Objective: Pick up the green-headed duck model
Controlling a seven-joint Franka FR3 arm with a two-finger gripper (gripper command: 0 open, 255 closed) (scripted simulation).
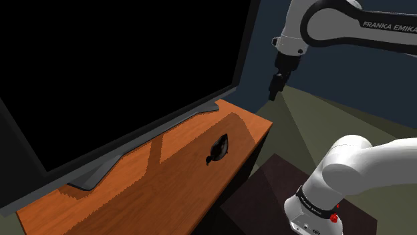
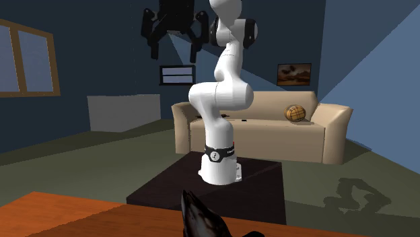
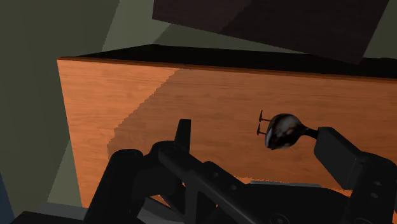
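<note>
Dark duck (image 1: 218, 148) well below spread pincer (image 1: 274, 91).

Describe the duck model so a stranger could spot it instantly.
Find the orange wooden cabinet top under the big black screen. The duck model lies near its front edge. It is small, dark and rounded, unlike the screen's flat grey foot.

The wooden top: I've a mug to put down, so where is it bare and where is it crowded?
Bare: the long front strip of the wooden top, between the screen's grey foot and the front edge, toward the shoulder view's lower left of the duck; also the end corner beyond the duck. Crowded: the back, under the black screen.
</note>
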